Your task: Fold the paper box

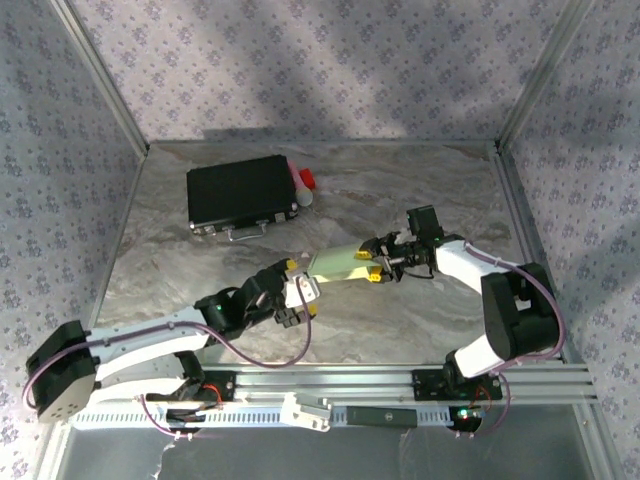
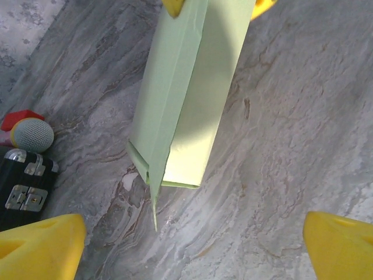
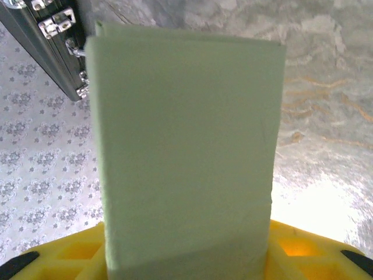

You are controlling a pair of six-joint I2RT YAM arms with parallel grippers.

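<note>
Right gripper (image 1: pixel 369 267) is pinching the box (image 1: pixel 338 264) by its right end mid-table, left gripper (image 1: pixel 301 288) is gaping empty just left of it, so it should be squaring on the loose end flap (image 2: pixel 139 158) before closing.

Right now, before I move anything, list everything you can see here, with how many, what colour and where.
box: one, pale green, middle of the table
case: one, black with metal latches, far left of the table
small red thing: one, red, by the case's right end; too small to identify
round thing: one, pale grey, next to the red thing
table: one, grey marbled
walls: three, pale floral pattern, around the table
left gripper: one, yellow fingertips, open at the box's left end, not touching it
right gripper: one, yellow fingertips, shut on the box's right end
</note>
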